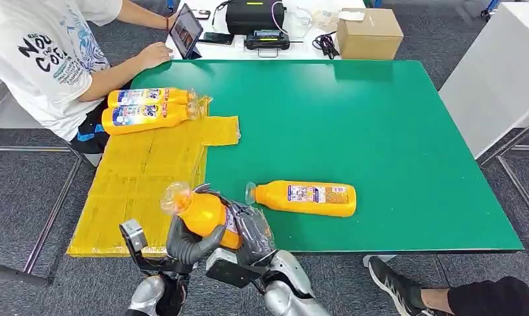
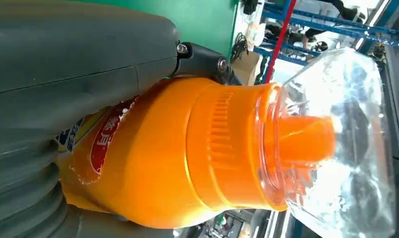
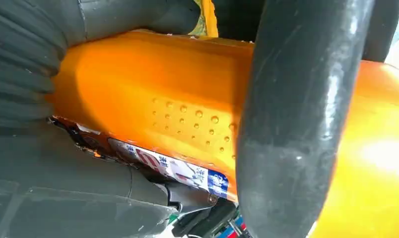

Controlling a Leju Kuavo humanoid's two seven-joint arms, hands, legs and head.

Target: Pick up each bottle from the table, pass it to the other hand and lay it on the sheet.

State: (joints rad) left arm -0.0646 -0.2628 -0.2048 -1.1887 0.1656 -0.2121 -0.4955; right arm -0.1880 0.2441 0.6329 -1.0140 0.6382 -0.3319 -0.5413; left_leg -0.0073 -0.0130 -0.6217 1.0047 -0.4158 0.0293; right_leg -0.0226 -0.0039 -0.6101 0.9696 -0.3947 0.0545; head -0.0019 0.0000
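Green tabletop (image 1: 380,131) spreads across the head view, with a yellow sheet (image 1: 143,178) laid over its left part, reaching the near edge. Two orange bottles (image 1: 147,110) lie side by side at the far end of that sheet, caps pointing right, close to a person in a white shirt (image 1: 45,52) whose hand rests on the tabletop's far corner. Another orange bottle (image 1: 306,197) lies on its side on the bare green, right of the sheet, clear cap to the left. At the near edge a fourth bottle (image 1: 206,214) is held up off the surface, tilted, cap toward the sheet. Both hands wrap it: the left hand (image 1: 191,242) grips below the neck, the right hand (image 1: 252,234) apparently closes on the lower body, its fingers (image 3: 297,124) crossing the orange plastic
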